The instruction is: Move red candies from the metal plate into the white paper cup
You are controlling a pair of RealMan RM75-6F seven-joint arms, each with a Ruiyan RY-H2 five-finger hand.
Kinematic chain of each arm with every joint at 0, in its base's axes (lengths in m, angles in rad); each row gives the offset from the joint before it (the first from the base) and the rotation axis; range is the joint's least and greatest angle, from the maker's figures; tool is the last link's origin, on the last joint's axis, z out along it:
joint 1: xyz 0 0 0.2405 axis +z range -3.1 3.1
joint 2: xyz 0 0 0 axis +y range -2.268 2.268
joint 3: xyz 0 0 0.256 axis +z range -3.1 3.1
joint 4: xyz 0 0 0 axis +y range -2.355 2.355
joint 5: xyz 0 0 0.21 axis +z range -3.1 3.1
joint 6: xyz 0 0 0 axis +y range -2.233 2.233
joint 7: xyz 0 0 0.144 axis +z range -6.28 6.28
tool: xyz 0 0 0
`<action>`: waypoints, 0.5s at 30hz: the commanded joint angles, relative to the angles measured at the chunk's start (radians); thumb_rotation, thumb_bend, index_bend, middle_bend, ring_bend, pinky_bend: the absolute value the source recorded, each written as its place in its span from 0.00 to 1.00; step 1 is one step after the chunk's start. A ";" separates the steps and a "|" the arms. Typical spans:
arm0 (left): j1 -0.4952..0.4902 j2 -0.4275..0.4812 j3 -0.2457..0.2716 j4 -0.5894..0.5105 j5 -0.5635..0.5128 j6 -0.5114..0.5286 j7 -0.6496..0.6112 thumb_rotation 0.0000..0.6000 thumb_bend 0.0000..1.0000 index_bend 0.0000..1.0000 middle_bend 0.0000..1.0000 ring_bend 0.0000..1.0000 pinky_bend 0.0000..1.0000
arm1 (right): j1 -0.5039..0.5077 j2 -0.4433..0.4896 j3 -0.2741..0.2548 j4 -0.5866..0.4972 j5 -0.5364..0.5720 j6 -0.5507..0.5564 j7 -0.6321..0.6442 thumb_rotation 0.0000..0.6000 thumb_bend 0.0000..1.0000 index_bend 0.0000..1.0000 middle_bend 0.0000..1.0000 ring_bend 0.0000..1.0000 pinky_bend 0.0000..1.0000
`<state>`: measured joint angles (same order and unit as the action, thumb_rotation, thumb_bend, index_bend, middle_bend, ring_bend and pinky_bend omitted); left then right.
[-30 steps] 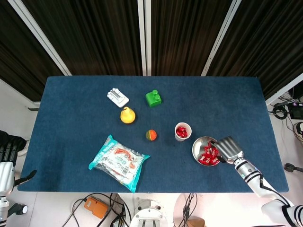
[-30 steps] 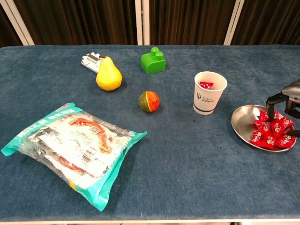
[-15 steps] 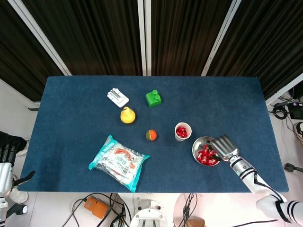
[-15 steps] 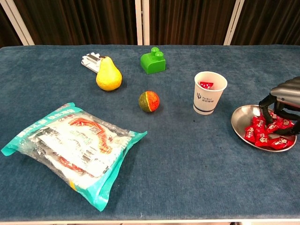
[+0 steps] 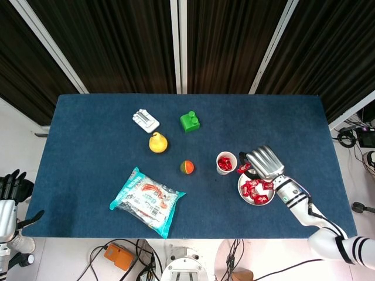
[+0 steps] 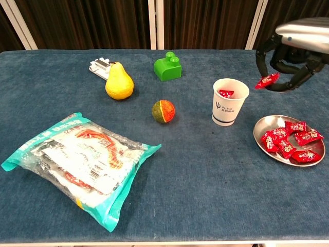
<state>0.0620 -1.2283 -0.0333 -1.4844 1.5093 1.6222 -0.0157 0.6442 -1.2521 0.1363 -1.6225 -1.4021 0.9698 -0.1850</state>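
In the chest view the picture's right edge is cutting off the right robot hand (image 6: 288, 49), so only its curled fingers and part of its back are showing, while in the head view its back is covering part of the fingers, but the red candy (image 5: 243, 168) it is pinching is showing. The left robot hand (image 5: 10, 187) is showing only at the head view's left edge, partly cropped. The pear (image 6: 119, 82) is hiding part of the white clip-like object (image 6: 98, 66) behind it.

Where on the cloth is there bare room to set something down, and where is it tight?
Bare: the near strip between the snack bag and metal plate, and the far left corner. Tight: around the white paper cup, where the right robot hand holds a red candy.
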 commanded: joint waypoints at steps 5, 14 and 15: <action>0.001 0.002 0.000 -0.001 -0.004 -0.002 0.001 1.00 0.00 0.00 0.00 0.00 0.00 | 0.085 -0.072 0.048 0.037 0.110 -0.099 -0.044 1.00 0.60 0.69 0.92 1.00 1.00; 0.000 0.002 0.000 0.000 -0.008 -0.007 0.002 1.00 0.00 0.00 0.00 0.00 0.00 | 0.132 -0.140 0.057 0.103 0.175 -0.139 -0.059 1.00 0.59 0.58 0.92 1.00 1.00; 0.000 0.002 0.000 0.000 -0.009 -0.008 0.002 1.00 0.00 0.00 0.00 0.00 0.00 | 0.133 -0.140 0.056 0.104 0.177 -0.140 -0.059 1.00 0.57 0.56 0.92 1.00 1.00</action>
<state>0.0619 -1.2265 -0.0332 -1.4838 1.4999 1.6141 -0.0134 0.7769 -1.3917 0.1920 -1.5186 -1.2258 0.8302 -0.2437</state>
